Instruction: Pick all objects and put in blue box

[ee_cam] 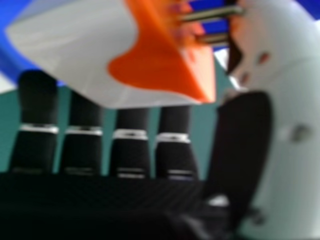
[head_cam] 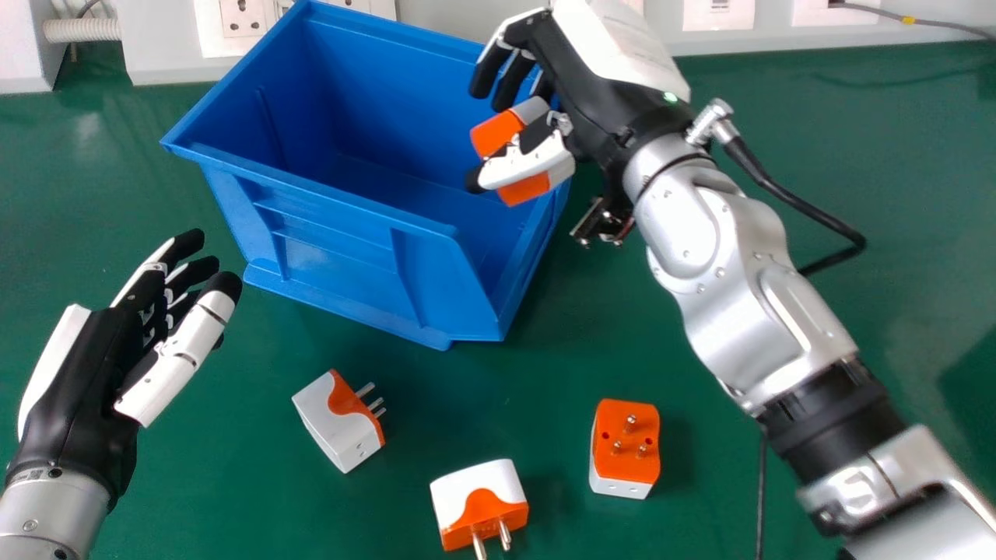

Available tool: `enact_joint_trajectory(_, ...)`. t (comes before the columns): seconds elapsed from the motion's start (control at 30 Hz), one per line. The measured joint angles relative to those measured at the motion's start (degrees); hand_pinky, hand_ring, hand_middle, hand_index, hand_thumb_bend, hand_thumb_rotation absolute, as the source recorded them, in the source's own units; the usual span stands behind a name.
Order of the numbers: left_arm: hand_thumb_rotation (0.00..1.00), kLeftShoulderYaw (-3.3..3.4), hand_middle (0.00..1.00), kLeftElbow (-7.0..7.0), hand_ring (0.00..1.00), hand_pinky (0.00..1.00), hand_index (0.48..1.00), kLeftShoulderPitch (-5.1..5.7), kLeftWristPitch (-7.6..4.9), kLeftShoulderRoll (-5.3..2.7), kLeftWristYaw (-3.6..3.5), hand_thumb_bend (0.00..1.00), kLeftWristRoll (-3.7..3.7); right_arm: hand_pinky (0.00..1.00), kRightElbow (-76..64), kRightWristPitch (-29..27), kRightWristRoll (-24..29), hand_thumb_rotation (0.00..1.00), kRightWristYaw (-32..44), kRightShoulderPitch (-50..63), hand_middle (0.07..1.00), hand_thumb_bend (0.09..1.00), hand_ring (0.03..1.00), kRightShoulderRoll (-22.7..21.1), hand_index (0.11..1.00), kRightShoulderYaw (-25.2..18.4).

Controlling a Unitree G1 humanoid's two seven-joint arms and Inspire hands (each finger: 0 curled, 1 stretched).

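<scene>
My right hand (head_cam: 587,89) is over the blue box's (head_cam: 334,253) right side, shut on an orange and white plug adapter (head_cam: 495,134), with the thumb across it. In the right hand view the adapter (ee_cam: 75,45) lies between the straight-looking fingers (ee_cam: 131,150) of my right hand (ee_cam: 100,195) and the thumb, its metal pins by the thumb. On the green table in front of the box are three more adapters: one tilted (head_cam: 334,428), one at the near middle (head_cam: 475,498) and one with its pins up (head_cam: 626,443). My left hand (head_cam: 85,381), left of the box, is open.
White sockets (head_cam: 245,17) line the wall behind the box. My right forearm crosses the table's (head_cam: 879,257) right half, with a black cable (head_cam: 809,214) looping beside it. Green surface shows between the box and the three adapters.
</scene>
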Motion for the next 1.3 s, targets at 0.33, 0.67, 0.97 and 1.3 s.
enact_joint_trajectory(0.33, 0.66, -0.12, 0.91, -0.87, 0.88, 0.78, 0.921, 1.73, -0.93, -0.53, 0.45, 0.46, 0.07, 0.33, 19.24, -4.35, -0.27, 0.0, -4.99, -11.03, 0.547, 0.49, 0.432, 4.23, 0.514, 2.16)
enact_joint_trajectory(0.67, 0.66, -0.83, 0.91, -1.03, 0.87, 0.77, 0.916, 3.05, -2.96, -0.84, 0.64, 0.47, 0.52, 0.33, 30.79, -8.77, -0.58, 0.0, -8.25, -16.42, 0.555, 0.487, 0.435, 6.69, 0.534, 5.02)
enact_joint_trajectory(0.97, 0.65, -1.19, 0.9, -3.11, 0.87, 0.76, 0.913, 4.96, -2.94, -1.71, 1.15, 0.47, 1.03, 0.32, 37.16, -10.09, -0.59, 0.0, -9.37, -19.38, 0.564, 0.486, 0.446, 7.89, 0.531, 6.6)
enact_joint_trajectory(1.3, 0.64, -1.72, 0.9, -5.09, 0.87, 0.75, 0.911, 6.54, -2.92, -2.7, 1.25, 0.47, 1.22, 0.32, 40.92, -10.4, -0.24, 0.0, -10.08, -21.28, 0.57, 0.486, 0.457, 9.26, 0.52, 6.8)
